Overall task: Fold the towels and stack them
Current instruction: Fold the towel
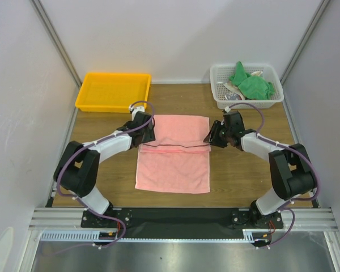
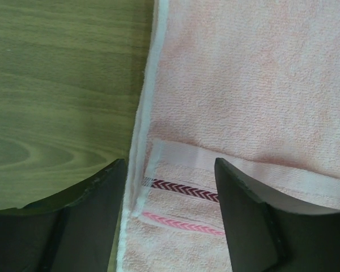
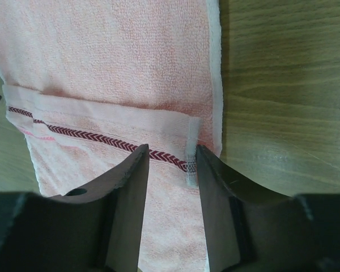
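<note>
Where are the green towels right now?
Top view: the green towels lie in the white basket at the far right corner of the table, across from the yellow tray.

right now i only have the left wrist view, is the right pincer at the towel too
Observer: Yes. The right pincer stands open over the pink towel, at the right-hand corner of its folded-over end.
Operator: any other towels around
Observer: Green towels sit in the white basket at the table's far right corner.
Operator: where's the tray
Observer: The yellow tray sits at the far left, apart from the pink towel.
</note>
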Controlling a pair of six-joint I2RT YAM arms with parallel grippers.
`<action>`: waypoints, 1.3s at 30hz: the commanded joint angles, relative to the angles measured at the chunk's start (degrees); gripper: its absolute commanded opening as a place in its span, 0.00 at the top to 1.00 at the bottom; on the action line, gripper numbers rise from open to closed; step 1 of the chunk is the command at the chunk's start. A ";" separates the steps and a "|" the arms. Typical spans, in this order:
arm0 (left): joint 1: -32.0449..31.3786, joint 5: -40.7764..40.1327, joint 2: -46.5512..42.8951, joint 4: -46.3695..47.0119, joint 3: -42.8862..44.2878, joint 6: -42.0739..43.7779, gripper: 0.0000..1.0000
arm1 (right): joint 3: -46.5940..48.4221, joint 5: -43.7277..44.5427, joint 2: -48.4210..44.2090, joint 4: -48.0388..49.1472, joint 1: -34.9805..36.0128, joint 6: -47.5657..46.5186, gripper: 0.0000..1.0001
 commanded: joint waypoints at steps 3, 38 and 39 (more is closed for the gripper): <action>0.09 2.65 3.09 4.62 3.37 -0.21 0.33 | 1.68 -0.32 1.04 3.32 0.44 0.59 0.58; 0.26 0.72 3.89 6.21 0.04 0.23 0.71 | 1.33 -1.02 1.48 2.97 0.62 0.24 0.78; 0.26 0.46 3.62 6.21 -0.14 0.23 0.80 | 1.50 -1.20 1.39 2.97 0.53 0.15 0.78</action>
